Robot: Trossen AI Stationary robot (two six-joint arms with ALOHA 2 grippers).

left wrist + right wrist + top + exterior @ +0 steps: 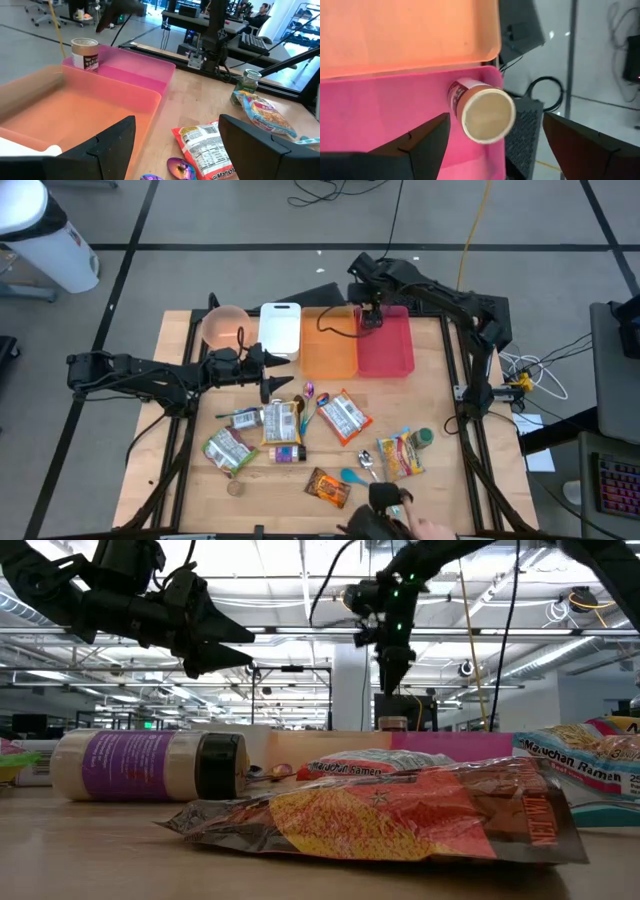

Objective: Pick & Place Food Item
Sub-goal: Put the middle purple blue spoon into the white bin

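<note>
Small round paper-lidded food cup (481,112) standing upright in far corner of pink plastic tray (385,345), free of any grip; same cup seen w/ tan lid & red label in left wrist view (84,53). Right gripper (371,316) hanging directly above cup, pointing down, fingers (415,145) spread wide either side, not touching, nothing held. In low view, right gripper (394,658) poised over back of table. Left gripper (272,367) hovering above table centre, near edge of orange plastic tray (329,340), fingers (112,142) apart & empty. Orange tray btwn white rectangular plastic tray & pink tray, touching pink one along its side. Pink translucent round bowl (224,326) beside white tray, at back left. Wooden table (430,395) scattered w/ snack packs toward front: red-and-white ramen packet (344,416), yellow-orange noodle packet (401,456), shiny brown-orange foil snack bag (327,486), green-white wrapped pack (228,449), tan wrapped pack (281,421), blue plastic spoon (352,475). Small glass jar w/ green lid (246,85) near right edge. Low view: purple-labelled jar lying on side (150,766), crinkled foil bag (390,815) up close. Person's hand (428,529) at front edge of table.
</note>
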